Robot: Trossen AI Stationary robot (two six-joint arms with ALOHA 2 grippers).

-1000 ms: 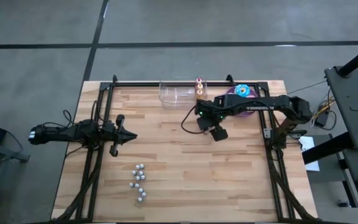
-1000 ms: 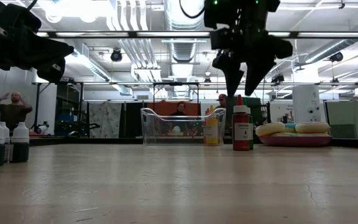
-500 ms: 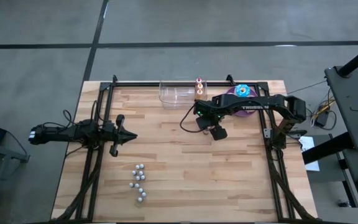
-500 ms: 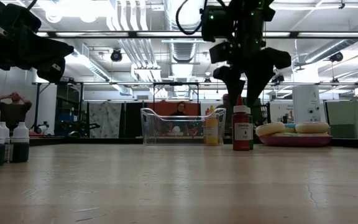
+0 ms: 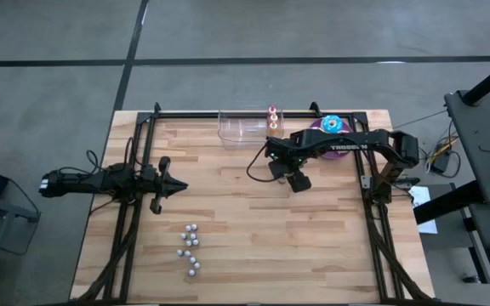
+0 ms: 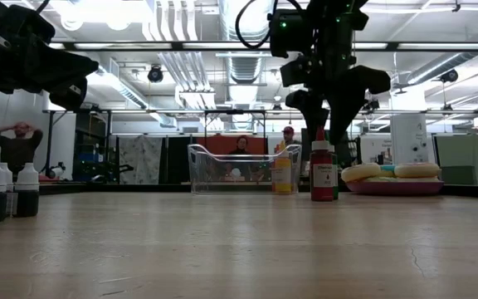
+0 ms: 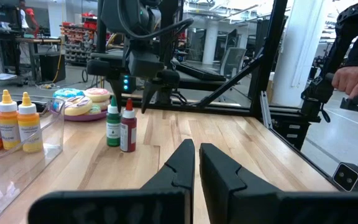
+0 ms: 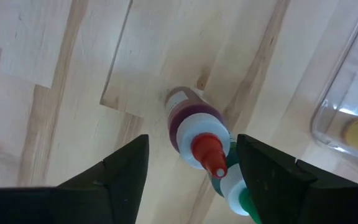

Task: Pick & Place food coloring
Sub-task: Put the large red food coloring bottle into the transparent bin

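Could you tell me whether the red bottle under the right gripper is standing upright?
Upright: the red bottle stands on its base, cap up.

Even bright overhead light; ceiling fixtures [image 6: 106, 10] glare in low view; jaws dark in wrist views.

Materials and finishes at the work counter.
Counter [image 5: 245, 229]: pale wood planks, smooth, with a satin sheen and visible grain. Food coloring [image 8: 194, 127]: glossy plastic bottles with smooth caps, one red [image 8: 211, 151], one green [image 8: 244, 200], and paper labels. Bin [image 6: 243, 169]: clear, glossy plastic. Right pincer [image 8: 191, 163] and left pincer [image 7: 196, 163]: matt black plastic fingers. Frame rails [image 5: 253, 114]: black metal, matt. Small bottles [image 5: 190, 251]: white tops, dark contents.
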